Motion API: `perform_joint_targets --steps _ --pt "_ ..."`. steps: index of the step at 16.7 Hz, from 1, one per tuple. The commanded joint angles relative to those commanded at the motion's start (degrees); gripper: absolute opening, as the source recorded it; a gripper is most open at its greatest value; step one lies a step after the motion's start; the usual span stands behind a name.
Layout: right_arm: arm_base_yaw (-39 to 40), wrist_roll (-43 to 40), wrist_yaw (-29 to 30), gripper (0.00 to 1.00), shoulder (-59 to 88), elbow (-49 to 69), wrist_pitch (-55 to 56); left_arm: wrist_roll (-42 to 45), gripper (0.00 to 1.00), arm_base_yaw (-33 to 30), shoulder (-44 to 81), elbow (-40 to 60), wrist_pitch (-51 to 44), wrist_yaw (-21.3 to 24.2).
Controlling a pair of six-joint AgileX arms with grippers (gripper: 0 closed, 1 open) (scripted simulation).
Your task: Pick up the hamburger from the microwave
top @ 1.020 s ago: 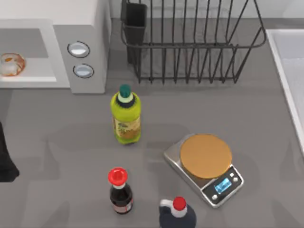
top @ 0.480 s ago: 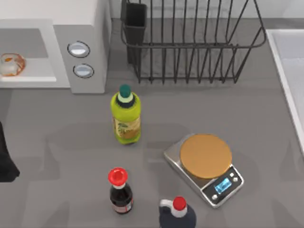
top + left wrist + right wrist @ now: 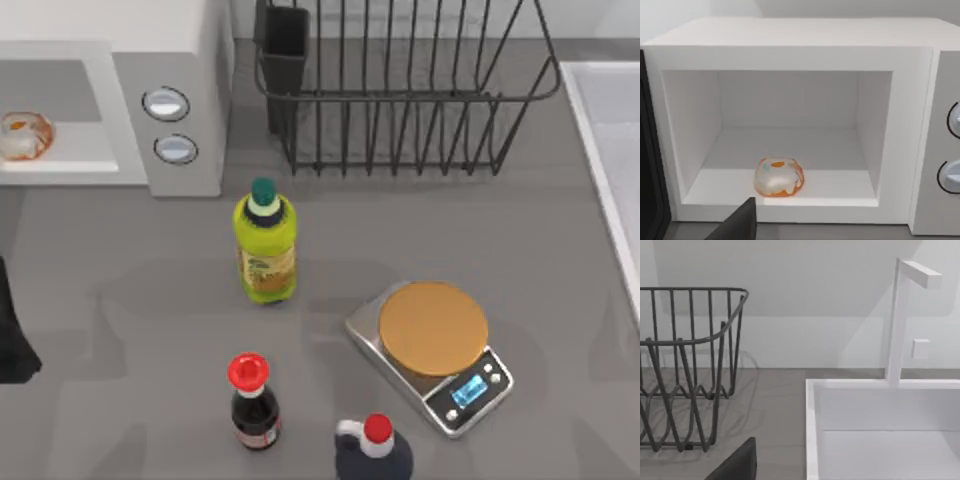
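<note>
The hamburger (image 3: 778, 177) sits on the floor of the microwave (image 3: 790, 50) cavity, near the front lip and a little toward the hinge side — untouched, nothing holding it. In the top view it shows at the far left, inside the open microwave (image 3: 185, 60), as a small orange-rimmed round (image 3: 24, 136).

The left arm is a dark shape at the desk's left edge (image 3: 12, 340), in front of the microwave and well short of the opening. Its wrist camera looks squarely into the cavity, with one dark finger (image 3: 740, 225) poking into the frame near the front sill. Whether the fingers are spread or closed I cannot tell, but they have hold of nothing. The right arm is parked by the sink (image 3: 880, 410), beside the dish rack (image 3: 690, 365).

So the task looks barely begun: the door is open and the view is lined up, but the reach in, the grasp and the lift out are all left to do.
</note>
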Motion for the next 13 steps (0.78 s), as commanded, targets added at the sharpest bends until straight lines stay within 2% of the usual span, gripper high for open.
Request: perform_joint_targets --steps 6,13 --pt "0.0 0.0 0.0 1.0 0.0 0.0 0.0 0.16 1.0 0.33 5.46 2.15 2.53 0.41" --pt "0.0 0.0 0.0 1.0 0.0 0.0 0.0 0.98 1.0 2.03 33.65 13.22 15.58 2.53"
